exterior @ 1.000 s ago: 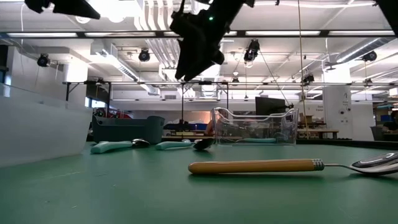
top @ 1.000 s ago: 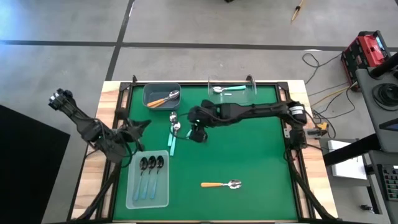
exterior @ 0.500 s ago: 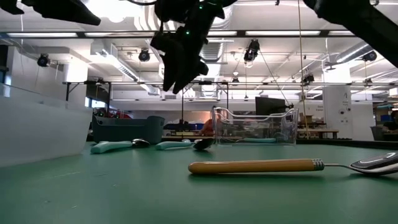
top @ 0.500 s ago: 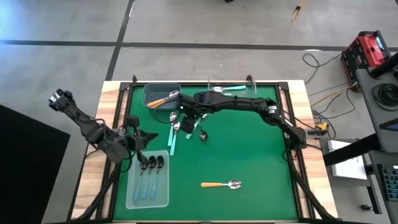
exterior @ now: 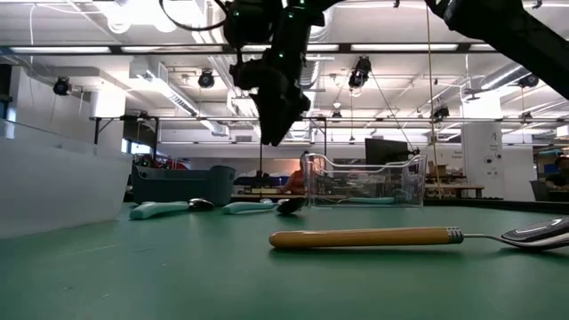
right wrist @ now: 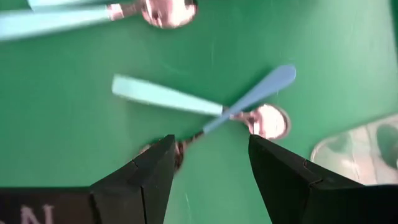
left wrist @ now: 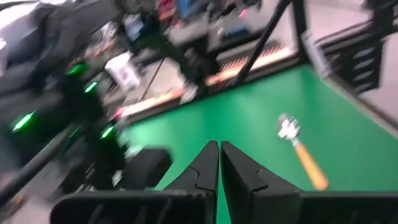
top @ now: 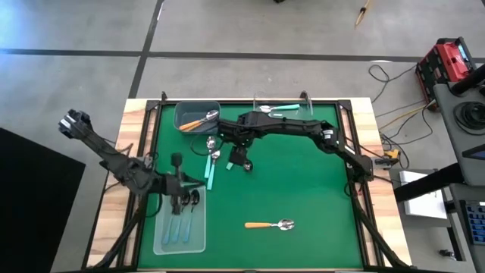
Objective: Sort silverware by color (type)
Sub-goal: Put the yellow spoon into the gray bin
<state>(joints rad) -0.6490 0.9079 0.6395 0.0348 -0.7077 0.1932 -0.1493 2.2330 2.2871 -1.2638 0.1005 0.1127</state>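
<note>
Above the loose spoons at the mat's far middle, my right gripper [top: 239, 158] [right wrist: 208, 165] hangs open and points down. Below it a teal-handled spoon [right wrist: 165, 96] lies on the mat, and a dark-bowled spoon with a thin light-blue handle [right wrist: 255, 96] lies across it. Two more teal spoons [top: 211, 168] lie to their left. One orange-handled spoon [top: 269, 224] lies near the front. My left gripper [top: 195, 183] [left wrist: 219, 155] is shut and empty over the far end of the white tray [top: 161, 236], which holds dark-bowled spoons [top: 184, 203].
A grey bin [top: 186, 112] at the far left holds an orange-handled spoon. A clear container [top: 303, 115] at the far middle holds a teal spoon. The near right corner of the green mat [top: 311, 189] is bare. A black frame runs round the mat.
My left gripper has swung from pointing at the far edge round toward the near right, over the tray's far end, staying shut. My right gripper has sunk a little and tipped to point more steeply down over the crossed spoons, staying open.
</note>
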